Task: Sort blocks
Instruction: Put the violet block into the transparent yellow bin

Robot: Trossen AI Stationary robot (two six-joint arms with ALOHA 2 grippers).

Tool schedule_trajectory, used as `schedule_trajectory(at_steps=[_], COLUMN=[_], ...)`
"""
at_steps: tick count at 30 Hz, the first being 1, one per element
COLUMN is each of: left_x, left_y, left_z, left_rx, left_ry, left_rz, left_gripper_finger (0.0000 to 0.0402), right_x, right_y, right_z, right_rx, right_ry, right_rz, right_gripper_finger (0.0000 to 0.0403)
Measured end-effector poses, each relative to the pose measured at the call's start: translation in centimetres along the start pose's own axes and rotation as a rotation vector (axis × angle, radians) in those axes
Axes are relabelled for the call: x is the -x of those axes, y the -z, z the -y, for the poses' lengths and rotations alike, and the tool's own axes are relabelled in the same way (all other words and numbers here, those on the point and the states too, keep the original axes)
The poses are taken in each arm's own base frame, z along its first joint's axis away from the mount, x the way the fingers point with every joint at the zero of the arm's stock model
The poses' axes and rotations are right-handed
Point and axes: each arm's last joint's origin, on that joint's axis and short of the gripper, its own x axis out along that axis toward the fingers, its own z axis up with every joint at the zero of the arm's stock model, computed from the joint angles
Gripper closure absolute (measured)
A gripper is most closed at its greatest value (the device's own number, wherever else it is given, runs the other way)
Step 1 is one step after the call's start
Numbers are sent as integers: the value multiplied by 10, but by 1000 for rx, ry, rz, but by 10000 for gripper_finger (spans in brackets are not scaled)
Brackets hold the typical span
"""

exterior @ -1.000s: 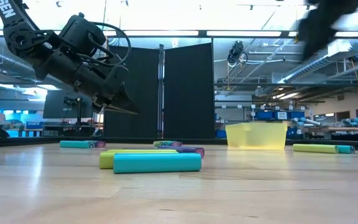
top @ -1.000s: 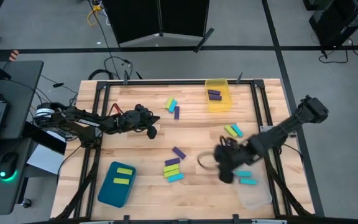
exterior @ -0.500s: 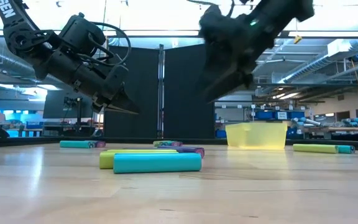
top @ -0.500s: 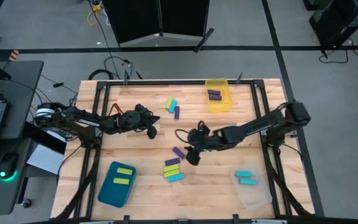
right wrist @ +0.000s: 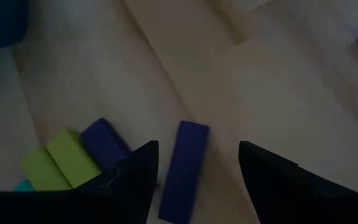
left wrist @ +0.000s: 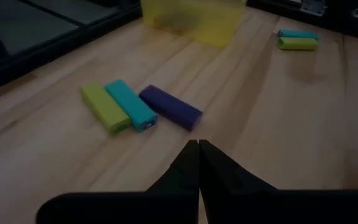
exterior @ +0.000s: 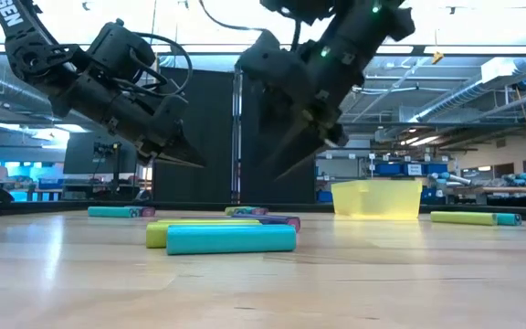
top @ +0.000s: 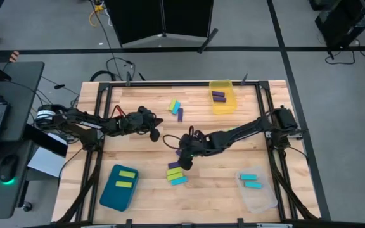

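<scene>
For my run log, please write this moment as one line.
right gripper: open, above purple block at table centre | left gripper: shut, waiting, empty | clear bin: two cyan blocks

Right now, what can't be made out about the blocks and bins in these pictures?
- Low view: the yellow bin has a cloudy wall, so its contents are hidden.
- High view: the right gripper covers one of the centre purple blocks.
- Right wrist view: the cyan block is mostly hidden behind the gripper.
- Low view: the far blocks are too small to count.
</scene>
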Motion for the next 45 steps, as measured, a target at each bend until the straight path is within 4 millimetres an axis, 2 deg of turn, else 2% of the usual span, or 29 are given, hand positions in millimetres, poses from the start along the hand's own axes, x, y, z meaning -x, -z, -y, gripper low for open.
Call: schedule_trajectory(at_steps=[4, 8, 21, 27, 35, 41, 45], left_x=[1, 6, 16, 17, 17, 17, 17], left_y=[2, 5, 11, 12, 12, 12, 12], left_z=[8, 23, 49, 51, 51, 51, 51], left_rx=[-108, -223, -326, -330, -330, -329, -327], left_ry=[165, 339, 490, 489, 483, 483, 483], left_rz=[-32, -38, -17, -16, -18, -18, -18], left_gripper_finger=[394, 394, 394, 394, 394, 394, 394], right_x=[-20, -30, -52, -52, -54, -46, -23], right_y=[6, 5, 14, 11, 7, 0, -17], right_z=[0, -2, 8, 11, 18, 21, 24], right_rx=[11, 9, 39, 46, 86, 165, 206], right_ry=[28, 36, 93, 97, 84, 68, 32], right_rz=[-53, -57, -109, -109, -126, -120, -68], right_gripper_finger=[170, 170, 170, 189, 283, 286, 286])
